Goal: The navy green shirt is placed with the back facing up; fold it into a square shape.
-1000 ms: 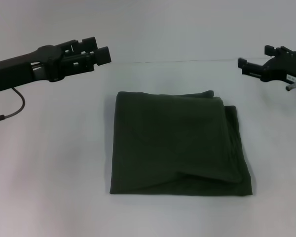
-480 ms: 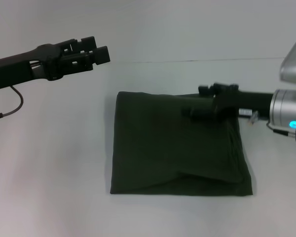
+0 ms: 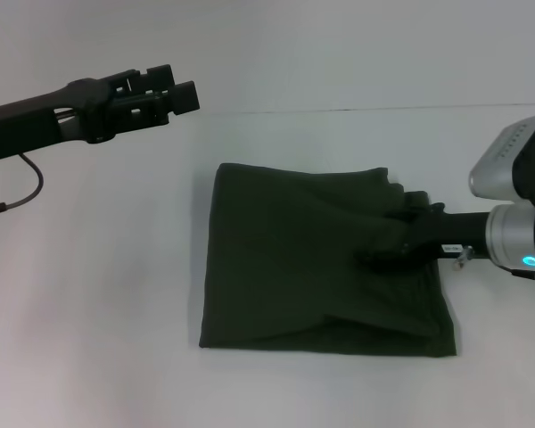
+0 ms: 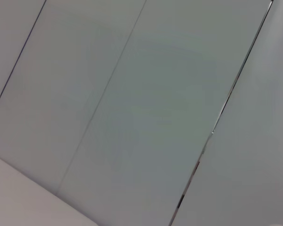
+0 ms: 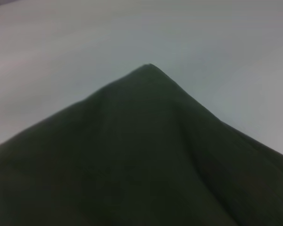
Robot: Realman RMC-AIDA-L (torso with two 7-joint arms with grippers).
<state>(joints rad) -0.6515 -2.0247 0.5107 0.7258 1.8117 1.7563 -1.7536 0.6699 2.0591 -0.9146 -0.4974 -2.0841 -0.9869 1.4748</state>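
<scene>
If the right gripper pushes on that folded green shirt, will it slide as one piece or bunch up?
Likely bunch: the shirt is soft, with loose layers offset along its right edge, where the right gripper sits. Its rounded lower fold suggests it would sag if lifted. It probably won't slip far on the table.

Right gripper (image 3: 388,242) blends into the dark shirt (image 3: 294,259), its fingers indistinct; both arms are cut off at the edges.
</scene>
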